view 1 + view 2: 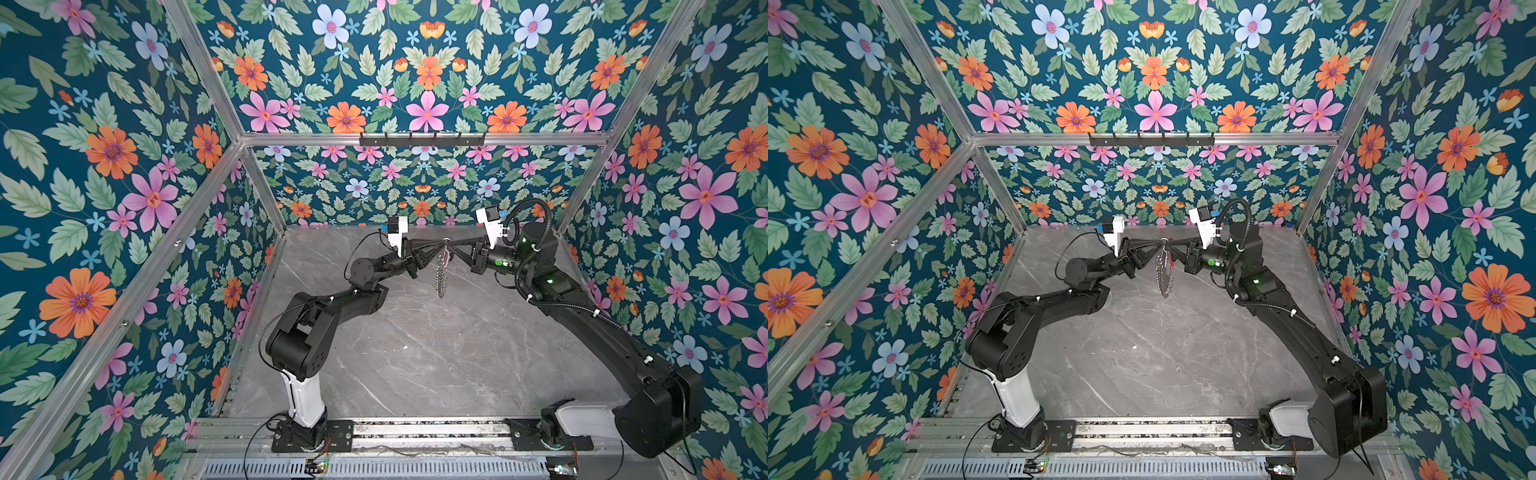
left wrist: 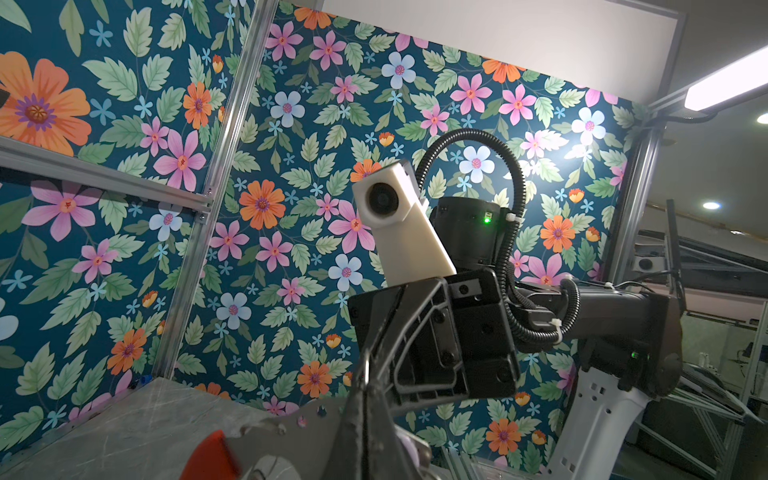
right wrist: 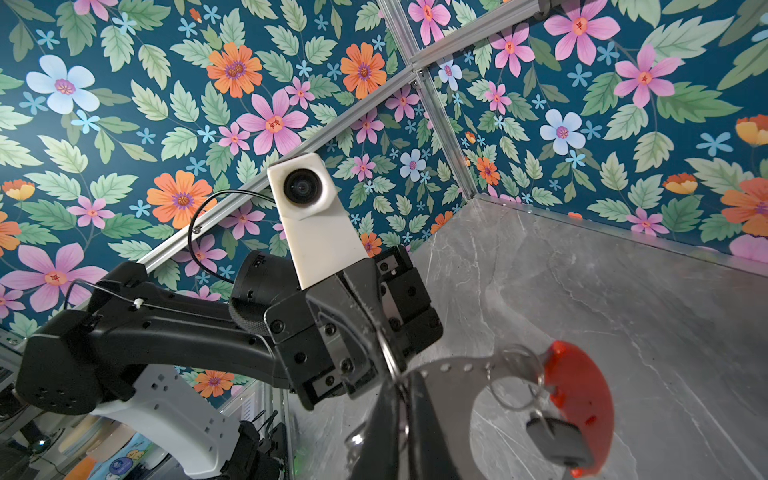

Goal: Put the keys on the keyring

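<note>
Both arms meet high over the grey table (image 1: pixel 415 357), tip to tip. The keyring (image 1: pixel 440 279) (image 1: pixel 1163 279) hangs down between them, a metal loop strung with small rings. Its punched band (image 2: pixel 286 424) runs into my left gripper (image 1: pixel 441 245) (image 2: pixel 365 395), which is shut on it. The red section (image 3: pixel 582 399) curves off to the side. My right gripper (image 1: pixel 454 248) (image 3: pixel 400 386) is shut, with a thin ring and a sliver of pale lavender tag (image 2: pixel 409 449) between its fingers. The dark-headed key (image 3: pixel 557 440) dangles from a ring (image 3: pixel 515 382) beside the red section.
Floral walls on aluminium posts close in the cell on three sides. A black hook rail (image 1: pixel 422 139) is mounted on the back crossbar. Both arm bases stand on the front rail (image 1: pixel 415 428). Below the hanging loop lies bare marble.
</note>
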Motion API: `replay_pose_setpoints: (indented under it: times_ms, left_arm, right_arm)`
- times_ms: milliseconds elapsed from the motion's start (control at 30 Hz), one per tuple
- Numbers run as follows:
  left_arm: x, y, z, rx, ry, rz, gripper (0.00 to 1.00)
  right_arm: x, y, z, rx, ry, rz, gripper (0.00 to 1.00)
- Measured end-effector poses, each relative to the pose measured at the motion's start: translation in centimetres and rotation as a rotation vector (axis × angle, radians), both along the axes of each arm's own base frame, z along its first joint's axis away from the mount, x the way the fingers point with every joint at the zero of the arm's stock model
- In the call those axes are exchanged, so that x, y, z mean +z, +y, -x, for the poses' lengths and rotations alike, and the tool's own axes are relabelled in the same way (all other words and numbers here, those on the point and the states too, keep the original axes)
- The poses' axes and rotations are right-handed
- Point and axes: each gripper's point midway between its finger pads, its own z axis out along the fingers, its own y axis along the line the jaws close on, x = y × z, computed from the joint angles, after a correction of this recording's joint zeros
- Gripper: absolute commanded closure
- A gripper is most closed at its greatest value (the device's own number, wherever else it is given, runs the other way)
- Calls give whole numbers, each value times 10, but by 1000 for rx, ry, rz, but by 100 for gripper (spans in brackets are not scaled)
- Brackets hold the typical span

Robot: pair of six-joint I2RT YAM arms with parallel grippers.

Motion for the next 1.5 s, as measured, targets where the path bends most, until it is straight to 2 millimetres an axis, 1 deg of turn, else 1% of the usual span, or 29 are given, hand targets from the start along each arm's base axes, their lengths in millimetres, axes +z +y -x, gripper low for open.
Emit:
replay_pose_setpoints:
  times_ms: [100, 167, 267, 300, 433, 567, 667, 733, 833, 967, 1067, 1200, 1333, 1500]
  left_arm:
    - [-1, 0, 0, -3, -3, -4, 100]
    - [-1, 0, 0, -2, -7, -11, 96]
    - [-4, 1, -1, 21, -37, -40, 84]
    - [-6, 2, -1, 33, -51, -58, 78]
    - [-12, 7, -4, 80, -99, -140, 68]
    - [-18, 12, -8, 144, -182, -263, 67]
    - [-19, 9, -13, 187, -272, -382, 66]
    - [-20, 6, -17, 202, -336, -467, 65]
    - [-29, 2, -20, 182, -409, -585, 66]
    - [-42, 1, -17, 122, -442, -677, 66]
    - [-51, 2, -10, 70, -442, -705, 66]
    - [-57, 3, -4, 30, -437, -720, 65]
    - [-59, 3, 0, 9, -438, -720, 65]
    - [-59, 1, 1, 0, -441, -717, 68]
  right_arm:
    - [-2, 0, -1, -3, 3, 5, 100]
    - [-2, -1, -1, -4, -10, 17, 100]
    - [-4, -1, 0, -4, -10, 40, 100]
    - [-4, -1, 1, 1, -9, 44, 100]
    - [-12, -4, -3, -28, -18, 99, 100]
    - [-23, -4, -2, -46, -32, 185, 100]
    - [-33, 0, 0, -50, -58, 264, 100]
    - [-43, 4, 0, -48, -71, 326, 100]
    - [-58, 9, 3, -35, -85, 403, 100]
    - [-69, 11, 5, -21, -96, 463, 100]
    - [-70, 12, 6, -21, -112, 482, 100]
    - [-69, 10, 6, -31, -124, 492, 100]
    - [-69, 9, 5, -37, -127, 499, 100]
    - [-67, 11, 9, -30, -132, 497, 100]
